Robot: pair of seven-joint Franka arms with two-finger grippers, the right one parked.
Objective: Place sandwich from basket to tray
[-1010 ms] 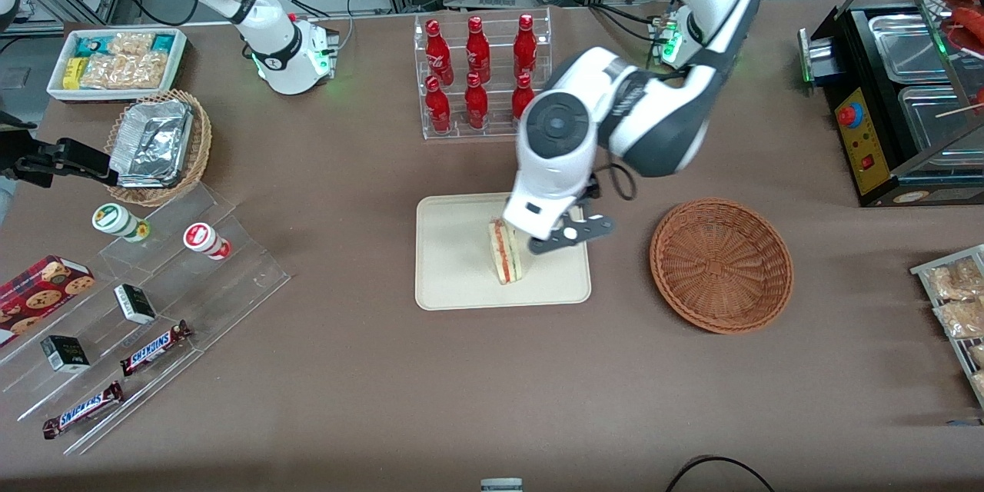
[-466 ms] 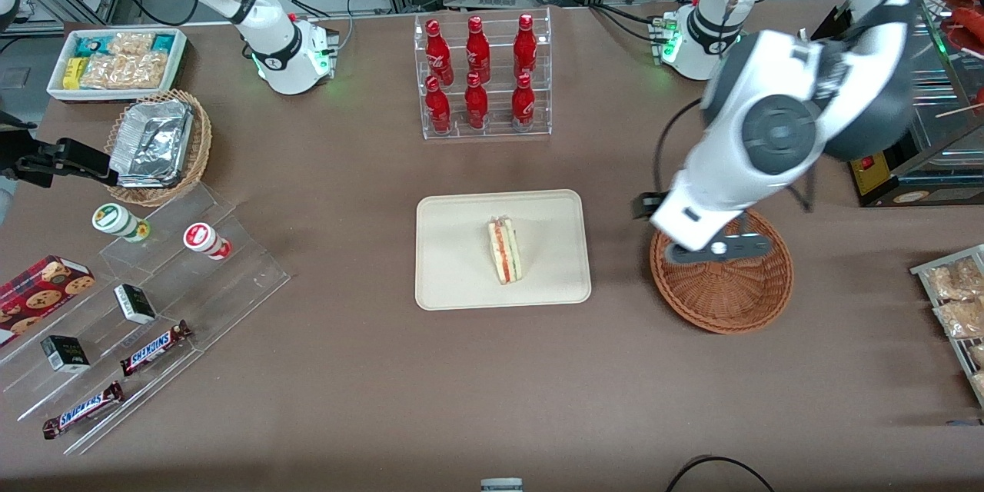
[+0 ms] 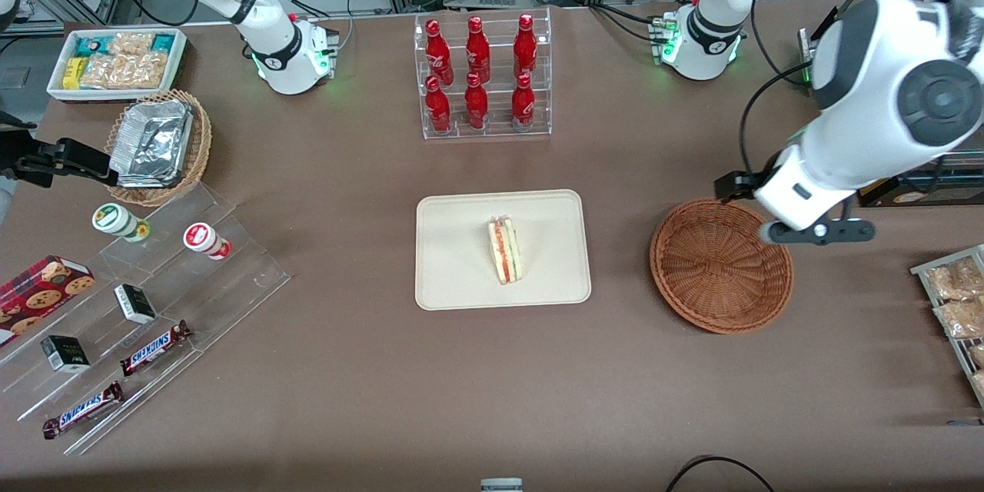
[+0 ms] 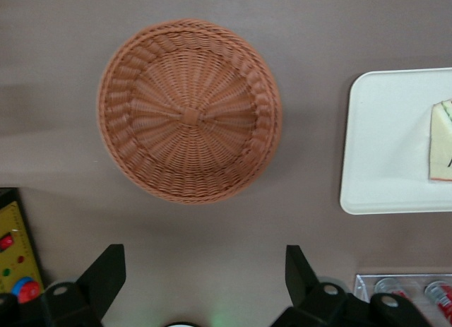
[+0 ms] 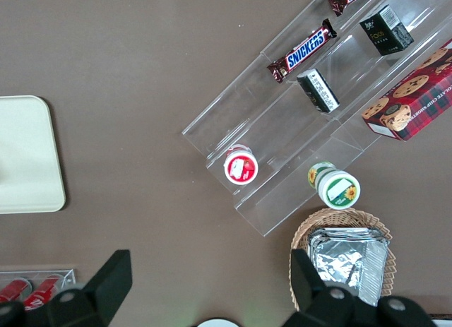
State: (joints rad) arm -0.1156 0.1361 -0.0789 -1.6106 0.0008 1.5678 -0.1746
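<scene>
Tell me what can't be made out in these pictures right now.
- Triangular white-bread sandwich: left wrist view, cut off by the picture's edge; only a corner shows.
- Flat cream rectangular tray: same view, partly cut off by that edge.
- Small black boxes on the clear stepped stand: front view, labels too small to read.
- Claw, open, hanging above the table beside the round reddish-brown wicker basket: front view, fingers hidden under the wrist.

From the front we look steeply down on the whole table (image 3: 346, 400). Our left wrist camera, above the gripper (image 4: 205, 270), looks straight down from high up; both views share the basket (image 3: 721, 265) and the tray (image 3: 453, 246).
</scene>
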